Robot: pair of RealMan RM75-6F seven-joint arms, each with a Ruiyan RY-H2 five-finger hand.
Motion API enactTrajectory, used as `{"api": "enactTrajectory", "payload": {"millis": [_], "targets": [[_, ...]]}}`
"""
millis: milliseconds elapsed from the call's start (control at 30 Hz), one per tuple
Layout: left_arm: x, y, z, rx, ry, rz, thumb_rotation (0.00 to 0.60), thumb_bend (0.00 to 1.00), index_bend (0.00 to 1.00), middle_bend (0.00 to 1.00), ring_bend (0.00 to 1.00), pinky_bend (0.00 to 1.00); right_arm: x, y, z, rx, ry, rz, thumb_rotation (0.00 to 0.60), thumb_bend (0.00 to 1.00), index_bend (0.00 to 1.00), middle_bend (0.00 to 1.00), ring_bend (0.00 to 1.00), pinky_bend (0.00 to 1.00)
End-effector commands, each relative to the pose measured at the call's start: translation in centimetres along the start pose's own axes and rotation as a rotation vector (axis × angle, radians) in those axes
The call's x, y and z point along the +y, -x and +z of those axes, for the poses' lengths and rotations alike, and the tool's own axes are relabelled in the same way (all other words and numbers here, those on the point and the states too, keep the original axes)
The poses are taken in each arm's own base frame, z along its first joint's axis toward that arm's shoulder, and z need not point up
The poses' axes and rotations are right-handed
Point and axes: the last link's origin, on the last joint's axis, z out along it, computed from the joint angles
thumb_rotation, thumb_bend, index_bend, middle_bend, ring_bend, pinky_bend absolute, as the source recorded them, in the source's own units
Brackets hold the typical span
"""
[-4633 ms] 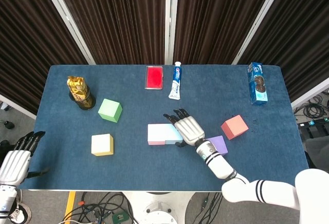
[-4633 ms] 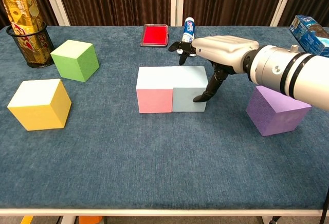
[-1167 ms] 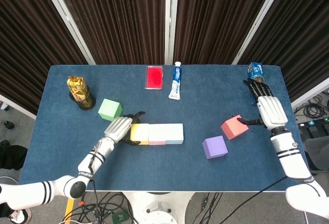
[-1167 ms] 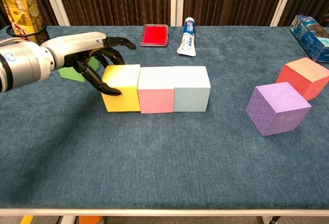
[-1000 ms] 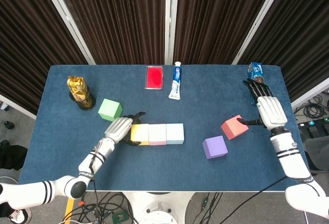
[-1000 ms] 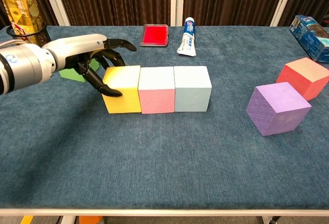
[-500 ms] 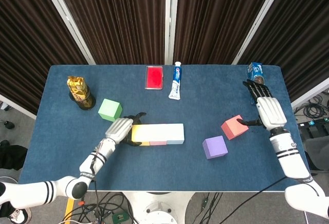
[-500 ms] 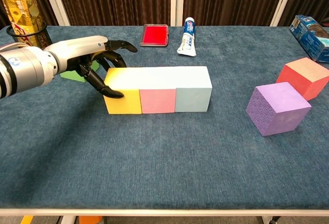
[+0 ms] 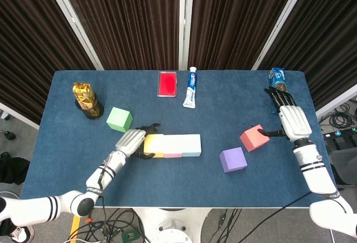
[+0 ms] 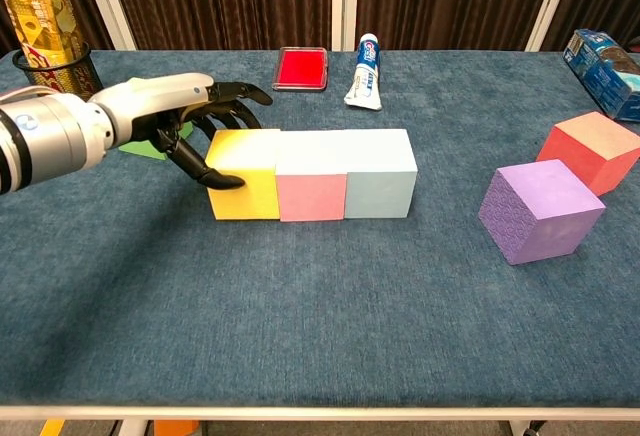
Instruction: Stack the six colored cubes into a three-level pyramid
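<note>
Yellow (image 10: 243, 187), pink (image 10: 311, 188) and light blue (image 10: 380, 186) cubes stand touching in a row mid-table. My left hand (image 10: 180, 106) has its thumb at the yellow cube's front face and its fingers behind the cube; the head view shows this hand (image 9: 131, 141) at the row's left end. The green cube (image 9: 119, 119) sits behind it, mostly hidden in the chest view. The purple cube (image 10: 541, 211) and red cube (image 10: 592, 151) stand at the right. My right hand (image 9: 294, 121) is open beside the red cube (image 9: 254, 137), thumb close to its right side.
A snack bag in a black mesh cup (image 10: 45, 36) stands at the far left. A flat red box (image 10: 301, 67) and a toothpaste tube (image 10: 366, 71) lie at the back centre. A blue carton (image 10: 603, 68) is at the back right.
My left hand has brought the yellow cube up against the pink cube, and the three-cube row has slid slightly to the right. The right hand has moved from the light blue cube to beside the red cube; the other cubes have not moved.
</note>
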Motion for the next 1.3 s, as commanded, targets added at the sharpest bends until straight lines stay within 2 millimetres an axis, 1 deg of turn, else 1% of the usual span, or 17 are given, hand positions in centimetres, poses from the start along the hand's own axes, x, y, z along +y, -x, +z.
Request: {"api": "enactTrajectory", "payload": {"millis": [33,267,467,533,600,667,733,767,867,900,967,1000,1067,1167,1300], "targets": [[0.1,0.1,-0.1,-0.007,0.003,0.003,0.600,0.21,0.08,0.18,0.16,0.25,0.1,0.0,0.0,0.001,0.002,0.000,0.600,0.00,0.00,0.01,0.00,0.00],[0.3,0.3,-0.5,-0.027,0.011,0.003,0.600,0.20,0.08,0.18,0.14,0.25,0.1,0.0,0.0,-0.001,0.001,0.002,0.600,0.00,0.00,0.01,0.00,0.00],[0.4,-0.1,-0.8,-0.034,0.020,0.007,0.600,0.19,0.08,0.15,0.11,0.25,0.1,-0.1,0.0,0.004,0.001,0.003,0.600,0.00,0.00,0.01,0.00,0.00],[0.3,-0.9,-1.5,-0.023,0.019,0.027,0.600,0.19,0.08,0.14,0.11,0.25,0.1,-0.5,0.0,0.012,0.001,0.005,0.600,0.00,0.00,0.01,0.00,0.00],[-0.1,-2.2,-2.6,-0.004,0.005,0.056,0.600,0.19,0.08,0.13,0.11,0.25,0.1,-0.8,0.0,0.023,0.000,0.005,0.600,0.00,0.00,0.01,0.00,0.00],[-0.7,-4.3,-4.6,0.017,-0.031,0.088,0.600,0.19,0.08,0.14,0.11,0.25,0.2,-1.4,0.0,0.034,-0.001,0.002,0.600,0.00,0.00,0.01,0.00,0.00],[-1.1,-6.0,-6.2,0.045,-0.060,0.108,0.600,0.19,0.08,0.17,0.11,0.27,0.2,-1.6,0.0,0.038,0.000,0.001,0.600,0.00,0.00,0.01,0.00,0.00],[-1.4,-7.2,-7.1,0.075,-0.077,0.134,0.600,0.19,0.08,0.19,0.11,0.28,0.2,-1.6,0.0,0.038,0.001,0.003,0.600,0.00,0.00,0.01,0.00,0.00],[-2.2,-9.3,-8.2,0.131,-0.112,0.189,0.600,0.19,0.08,0.25,0.13,0.31,0.2,-1.5,0.1,0.034,0.004,0.009,0.600,0.00,0.00,0.01,0.00,0.00],[-2.8,-10.1,-8.5,0.161,-0.124,0.219,0.600,0.19,0.09,0.26,0.14,0.33,0.2,-1.4,0.1,0.031,0.004,0.012,0.600,0.00,0.00,0.01,0.00,0.00],[-3.7,-10.9,-8.3,0.199,-0.128,0.267,0.600,0.19,0.10,0.28,0.16,0.35,0.0,-1.2,0.0,0.028,0.002,0.013,0.600,0.00,0.00,0.01,0.00,0.00],[-4.6,-11.2,-8.0,0.209,-0.126,0.293,0.600,0.19,0.10,0.28,0.16,0.35,-0.1,-1.1,-0.1,0.028,0.001,0.012,0.600,0.00,0.00,0.01,0.00,0.00],[-5.8,-11.2,-7.2,0.198,-0.106,0.327,0.600,0.19,0.10,0.29,0.16,0.35,-0.3,-1.1,-0.2,0.031,-0.002,0.014,0.600,0.00,0.00,0.01,0.00,0.00],[-7.6,-10.6,-5.6,0.134,-0.065,0.363,0.600,0.19,0.10,0.28,0.14,0.32,-0.6,-1.4,-0.5,0.044,-0.007,0.020,0.600,0.00,0.00,0.01,0.00,0.00],[-8.8,-9.9,-3.5,0.079,-0.011,0.442,0.600,0.19,0.08,0.26,0.09,0.30,-0.9,-2.0,-1.0,0.053,-0.010,0.016,0.600,0.00,0.00,0.01,0.00,0.00]]}}
